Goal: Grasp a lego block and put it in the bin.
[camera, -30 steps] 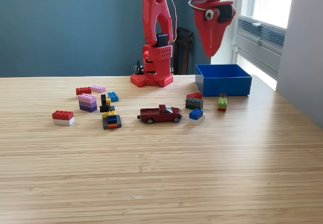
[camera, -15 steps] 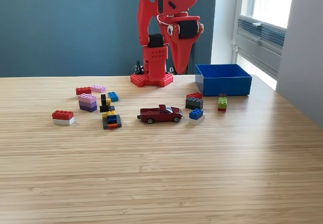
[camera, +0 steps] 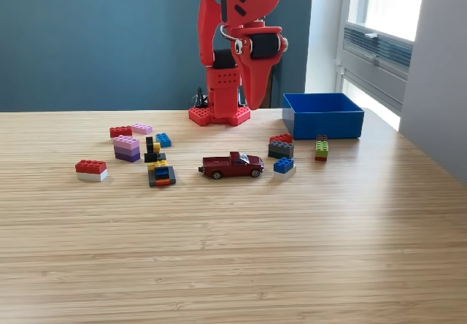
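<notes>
Red plastic makes up the whole arm (camera: 226,47), which stands at the top centre of the frame on a studded base at the far edge of the bench (camera: 233,251). Its gripper (camera: 255,103) points straight down, tip hanging above the bench just right of the base; the jaws look drawn together to a narrow point with nothing between them.

Right of the arm, in the upper right part of the frame, sits the bright-blue bin (camera: 322,116), open-topped and resting on the bench near the window. Whether anything lies inside cannot be seen from this angle.

Lego blocks are scattered across the middle band of the picture. Just in front of the bin lie a green block with a red end (camera: 321,149), a dark grey stack with a red brick behind it and a small blue block (camera: 284,166). A dark red toy pickup (camera: 233,166) stands at the centre. Left of it are a black, yellow and orange cluster (camera: 158,167), a pink and purple stack (camera: 126,148), a small blue brick (camera: 163,139), a red brick (camera: 120,130) touching a pink one (camera: 142,128), and, furthest left, a red-on-white block (camera: 91,170).
</notes>
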You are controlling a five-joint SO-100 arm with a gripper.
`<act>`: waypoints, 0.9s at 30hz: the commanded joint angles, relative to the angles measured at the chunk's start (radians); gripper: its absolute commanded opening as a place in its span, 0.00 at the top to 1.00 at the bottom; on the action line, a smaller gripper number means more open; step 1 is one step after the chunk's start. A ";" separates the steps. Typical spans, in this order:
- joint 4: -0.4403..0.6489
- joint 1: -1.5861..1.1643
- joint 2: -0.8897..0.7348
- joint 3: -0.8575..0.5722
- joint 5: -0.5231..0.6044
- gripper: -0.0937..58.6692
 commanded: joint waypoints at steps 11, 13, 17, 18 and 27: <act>-0.012 0.103 0.012 -0.038 0.140 1.00; -0.011 0.144 0.012 -0.043 0.190 1.00; -0.011 0.267 0.012 -0.032 0.272 0.99; -0.014 0.301 0.012 -0.028 0.282 0.99; -0.067 0.594 0.012 -0.008 0.281 0.98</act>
